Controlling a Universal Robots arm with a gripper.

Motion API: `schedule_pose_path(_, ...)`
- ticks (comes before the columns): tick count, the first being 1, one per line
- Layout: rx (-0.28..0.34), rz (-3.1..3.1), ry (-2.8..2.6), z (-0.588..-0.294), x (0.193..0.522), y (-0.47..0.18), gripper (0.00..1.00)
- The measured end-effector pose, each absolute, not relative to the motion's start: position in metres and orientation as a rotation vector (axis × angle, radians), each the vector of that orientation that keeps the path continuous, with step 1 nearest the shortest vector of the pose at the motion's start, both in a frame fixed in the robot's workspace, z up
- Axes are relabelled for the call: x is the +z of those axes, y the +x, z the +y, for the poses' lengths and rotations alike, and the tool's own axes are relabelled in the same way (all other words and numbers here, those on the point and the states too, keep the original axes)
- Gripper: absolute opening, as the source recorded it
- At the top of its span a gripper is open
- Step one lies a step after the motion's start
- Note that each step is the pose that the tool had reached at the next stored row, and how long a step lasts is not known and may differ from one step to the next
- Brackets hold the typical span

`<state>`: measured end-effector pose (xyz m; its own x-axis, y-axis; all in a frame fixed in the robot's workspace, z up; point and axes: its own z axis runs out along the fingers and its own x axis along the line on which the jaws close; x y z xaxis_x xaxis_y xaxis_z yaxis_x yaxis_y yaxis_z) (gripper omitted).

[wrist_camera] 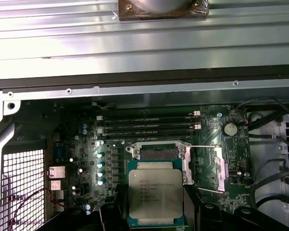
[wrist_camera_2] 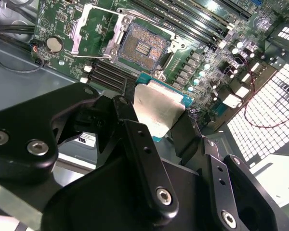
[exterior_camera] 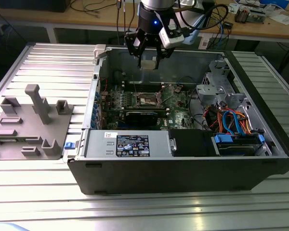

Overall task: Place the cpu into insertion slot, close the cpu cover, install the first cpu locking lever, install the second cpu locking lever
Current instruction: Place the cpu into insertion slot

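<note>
Bright, even overhead light. Glare streaks on the ribbed table (exterior_camera: pixel 144 211) near its front edge; case (exterior_camera: pixel 183 173) interior shaded. In the second wrist view the cpu (wrist_camera_2: pixel 159 108) top glints and the perforated panel (wrist_camera_2: pixel 269 110) blows out white.

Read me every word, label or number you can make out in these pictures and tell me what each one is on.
Nothing reads clearly enough to quote.
Chip in the hand: lines of print on its metal top, too small.
Grey power supply box: dark label and small white sticker, both blurred.
</note>
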<state>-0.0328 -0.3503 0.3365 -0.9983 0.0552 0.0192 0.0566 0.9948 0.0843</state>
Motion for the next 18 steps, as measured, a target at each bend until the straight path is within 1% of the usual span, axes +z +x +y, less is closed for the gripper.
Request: schedule_pose_path(18,-0.130,-3.119,-0.190,-0.3505,0.3363,-0.0328,0.54)
